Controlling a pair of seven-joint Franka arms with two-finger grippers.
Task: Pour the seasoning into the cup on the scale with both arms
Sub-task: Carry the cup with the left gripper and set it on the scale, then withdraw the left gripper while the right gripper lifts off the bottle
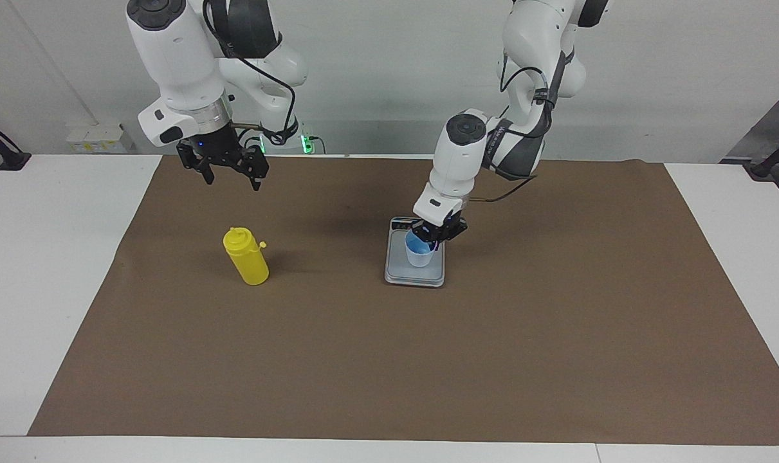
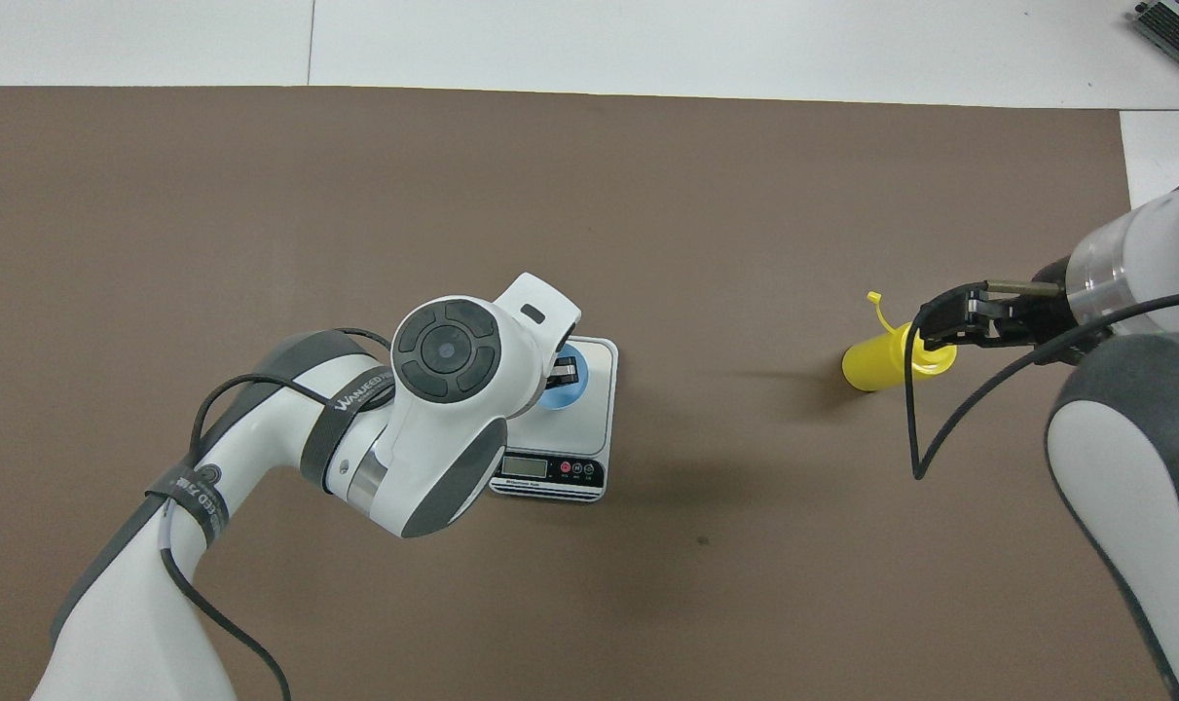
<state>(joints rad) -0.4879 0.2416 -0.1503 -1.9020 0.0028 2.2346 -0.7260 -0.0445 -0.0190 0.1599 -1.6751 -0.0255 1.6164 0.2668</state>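
— Where is your left pincer [image 1: 435,236]?

— Low over the scale [image 1: 415,278], at the cup [image 1: 419,256]. One of my fingers [image 2: 565,372] is inside the cup and the other is outside its wall, so I read the pincer as clamped on the rim, on the side toward my left arm's end of the desk [image 1: 42,257].

— And the cup itself?

— It stands upright on the scale's weighing plate. It sits on the half farther from me, away from the dark display strip, and its bright blue inside faces up.

— Where does the scale lie?

— Flat on the brown mat [image 1: 428,360], about midway between my two arms, with its display edge turned toward me.

— What about the seasoning bottle [image 1: 247,260]?

— It is yellow and stands on the mat with its lid on, well apart from the scale, toward my right arm's end of the desk. Its small tethered cap sticks out to one side.

— And your right pincer [image 1: 230,173]?

— Its fingers are spread apart and hold nothing. That arm waits, and the pincer hangs high over the mat near the bottle. From overhead it covers the bottle's top, but the facing view shows it well above the bottle and not touching it.
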